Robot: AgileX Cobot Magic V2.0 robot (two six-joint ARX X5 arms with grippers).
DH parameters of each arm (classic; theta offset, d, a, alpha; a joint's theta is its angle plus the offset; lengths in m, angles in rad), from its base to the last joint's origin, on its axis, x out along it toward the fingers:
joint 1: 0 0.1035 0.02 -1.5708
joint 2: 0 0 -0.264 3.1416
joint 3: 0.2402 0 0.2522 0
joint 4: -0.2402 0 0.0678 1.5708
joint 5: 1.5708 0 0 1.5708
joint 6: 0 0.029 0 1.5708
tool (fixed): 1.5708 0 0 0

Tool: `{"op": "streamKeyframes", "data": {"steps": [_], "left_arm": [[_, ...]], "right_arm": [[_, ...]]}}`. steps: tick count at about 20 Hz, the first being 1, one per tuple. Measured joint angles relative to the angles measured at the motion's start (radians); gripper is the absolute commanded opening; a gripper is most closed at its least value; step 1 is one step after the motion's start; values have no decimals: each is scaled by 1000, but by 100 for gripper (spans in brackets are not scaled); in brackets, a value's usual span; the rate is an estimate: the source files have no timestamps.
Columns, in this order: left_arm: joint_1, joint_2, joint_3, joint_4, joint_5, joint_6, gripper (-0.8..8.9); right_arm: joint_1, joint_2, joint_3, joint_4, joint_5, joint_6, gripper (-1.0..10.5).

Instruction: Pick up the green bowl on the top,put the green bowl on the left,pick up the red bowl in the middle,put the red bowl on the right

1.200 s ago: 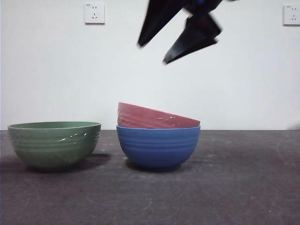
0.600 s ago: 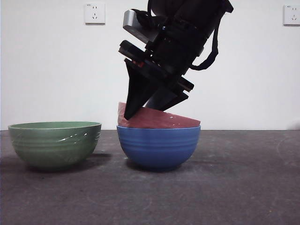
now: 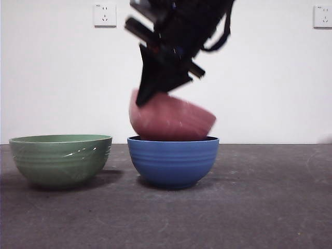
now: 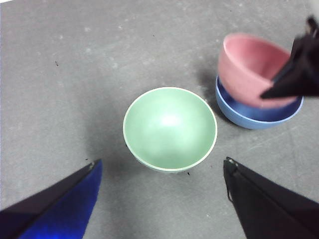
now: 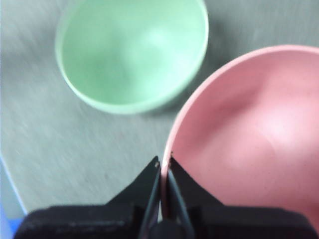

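Grey matte tabletop (image 3: 259,207), white wall (image 3: 275,78), two sockets (image 3: 104,14).

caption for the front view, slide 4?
Right claw clamped on the red bowl rim, bowl above the blue bowl; green bowl beside.

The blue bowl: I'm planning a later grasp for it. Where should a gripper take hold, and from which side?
Judging by shape, grip the blue bowl by its thin rim, from above, one jaw inside and one outside. Its round ridged side is too wide to span. The right gripper holds the red bowl that way, and that bowl hangs just over it, so the rim is not yet free.
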State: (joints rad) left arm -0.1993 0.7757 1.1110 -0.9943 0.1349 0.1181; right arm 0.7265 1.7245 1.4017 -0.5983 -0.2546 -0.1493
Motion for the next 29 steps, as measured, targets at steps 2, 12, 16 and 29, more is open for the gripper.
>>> {"op": "streamKeyframes", "data": {"steps": [2,12,16,29], "left_arm": [[0,0,0,3,0,0,408],[0,2,0,74,0,0,408],[0,17,0,83,0,0,408],[0,17,0,88,3,0,408]], "right_arm": [[0,-6,71,-67,1,-12,-8],[-52,-398,76,-522,555,66,-11],[-72,-623,-172,-459,533,179,-11],[-71,-389,-484,1,297,254,-9]]}}
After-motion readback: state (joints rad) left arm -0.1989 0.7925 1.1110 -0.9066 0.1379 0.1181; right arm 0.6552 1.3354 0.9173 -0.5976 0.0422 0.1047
